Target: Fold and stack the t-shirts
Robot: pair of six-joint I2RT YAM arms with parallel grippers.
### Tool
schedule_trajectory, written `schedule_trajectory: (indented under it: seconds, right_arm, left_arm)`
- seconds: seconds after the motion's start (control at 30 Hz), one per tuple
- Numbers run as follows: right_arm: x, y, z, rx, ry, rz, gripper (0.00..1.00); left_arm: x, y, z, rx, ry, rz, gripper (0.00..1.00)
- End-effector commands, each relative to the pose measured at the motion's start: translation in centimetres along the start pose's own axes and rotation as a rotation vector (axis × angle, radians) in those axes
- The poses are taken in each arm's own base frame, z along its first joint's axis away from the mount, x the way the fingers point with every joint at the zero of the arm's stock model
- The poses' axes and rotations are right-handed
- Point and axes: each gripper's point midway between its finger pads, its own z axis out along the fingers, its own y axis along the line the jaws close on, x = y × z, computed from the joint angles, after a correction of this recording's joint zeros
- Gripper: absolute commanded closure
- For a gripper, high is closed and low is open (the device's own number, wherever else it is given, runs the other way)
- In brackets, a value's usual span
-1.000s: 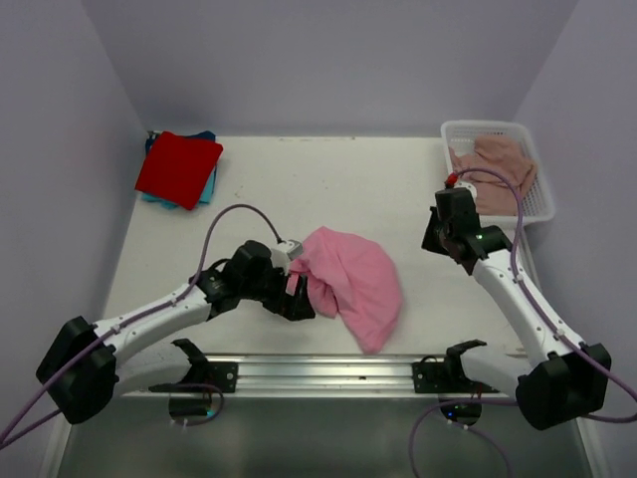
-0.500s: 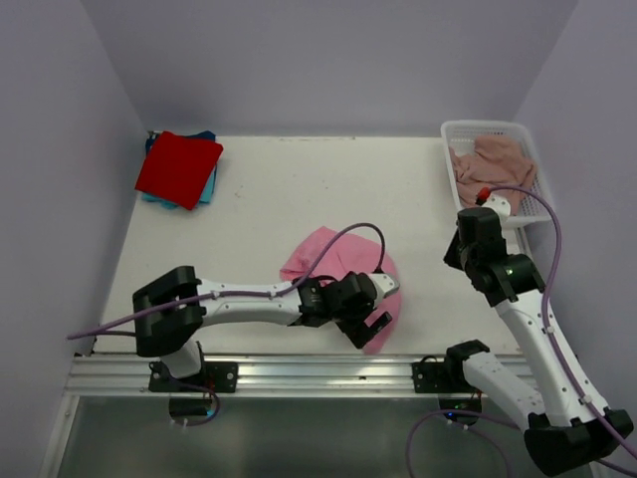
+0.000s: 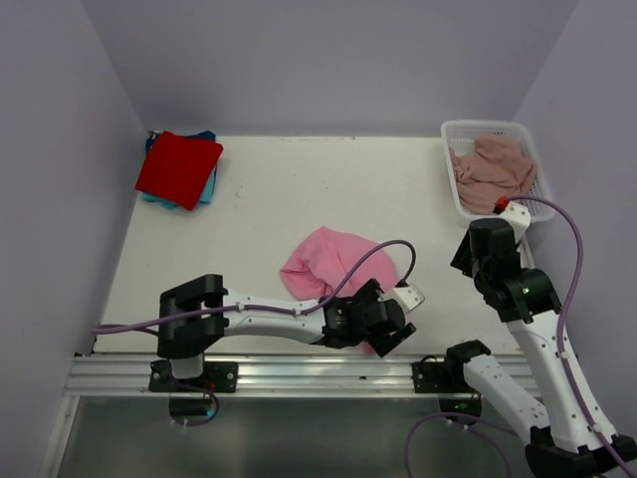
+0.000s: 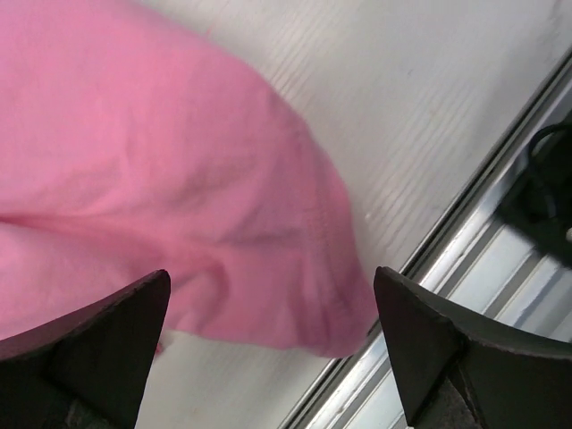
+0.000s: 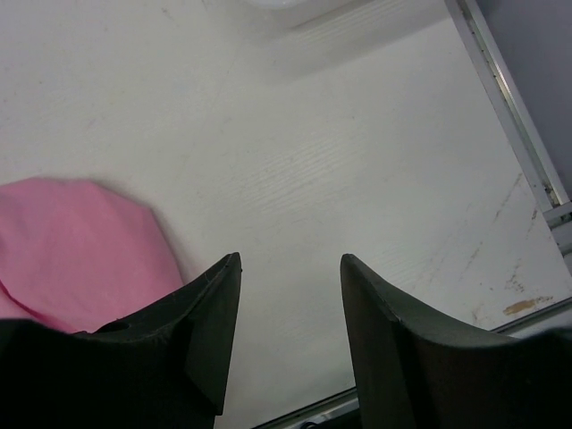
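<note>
Bright pink t-shirt [image 3: 333,271] lies crumpled at the near middle of the table [image 3: 299,189], its near hem close to the rail [image 3: 318,370]. A grab from here could pinch several layers at once, or drag the bunched cloth over that near edge. Left gripper [image 4: 270,277] hovers low over the hem, jaws spread wide and empty, its arm stretched rightward along the near edge. Right gripper [image 5: 289,268], partly parted and holding nothing, points down at bare table right of the shirt.
</note>
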Motion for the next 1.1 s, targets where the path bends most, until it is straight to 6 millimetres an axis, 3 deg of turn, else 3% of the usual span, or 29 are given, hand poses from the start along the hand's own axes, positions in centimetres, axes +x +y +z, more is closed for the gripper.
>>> schedule_trajectory:
  seconds: [0.0, 0.1, 0.23, 0.5, 0.67, 0.7, 0.77, 0.8, 0.87, 0.9, 1.0, 1.03, 1.07]
  right_arm:
    - [-0.9, -0.4, -0.2, 0.025, -0.026, 0.0, 0.47]
    - [-0.7, -0.2, 0.0, 0.02, -0.024, 0.003, 0.47]
    - [-0.9, -0.3, -0.1, 0.021, -0.03, 0.004, 0.47]
    - [-0.7, -0.4, -0.2, 0.014, -0.039, 0.015, 0.55]
    - [-0.5, -0.4, 0.0, 0.016, -0.039, 0.02, 0.77]
    - [-0.6, -0.3, 0.0, 0.01, -0.04, 0.021, 0.85]
    - [-0.5, -0.4, 0.0, 0.011, -0.039, 0.022, 0.9]
    - [-0.4, -0.3, -0.1, 0.007, -0.039, 0.026, 0.92]
    - [-0.3, -0.3, -0.1, 0.002, -0.038, 0.032, 0.94]
    - [-0.2, -0.4, -0.1, 0.003, -0.038, 0.034, 0.94]
    - [0.1, -0.2, 0.0, -0.004, -0.028, 0.03, 0.97]
    - [0.2, -0.1, 0.1, -0.008, -0.023, 0.028, 0.99]
    - [0.2, 0.0, 0.1, -0.01, -0.022, 0.028, 0.99]
  left_arm:
    - [-3.1, -2.6, 0.7, 0.007, -0.089, -0.049, 0.0]
    - [-3.7, -4.9, 1.2, 0.018, -0.092, -0.037, 0.0]
    - [-2.6, -5.6, 2.0, 0.013, -0.069, -0.036, 0.0]
    - [-1.5, -2.7, 2.7, -0.155, -0.056, -0.041, 0.0]
    - [-1.2, -0.4, 2.1, -0.271, -0.062, -0.04, 0.03]
    - [-1.1, -0.2, 2.0, -0.283, -0.061, -0.036, 0.09]
    - [-1.1, 0.5, 1.8, -0.316, -0.067, -0.034, 0.18]
    - [-1.2, 0.7, 1.5, -0.326, -0.068, -0.035, 0.3]
    - [-1.4, 1.3, 1.0, -0.349, -0.081, -0.048, 0.44]
    - [-1.7, 1.6, 0.3, -0.357, -0.088, -0.056, 0.6]
    - [-3.2, 3.1, -2.3, -0.395, -0.133, -0.091, 0.86]
    - [-4.4, 3.8, -3.9, -0.407, -0.166, -0.114, 0.92]
    - [-5.1, 4.1, -4.7, -0.409, -0.19, -0.13, 0.92]
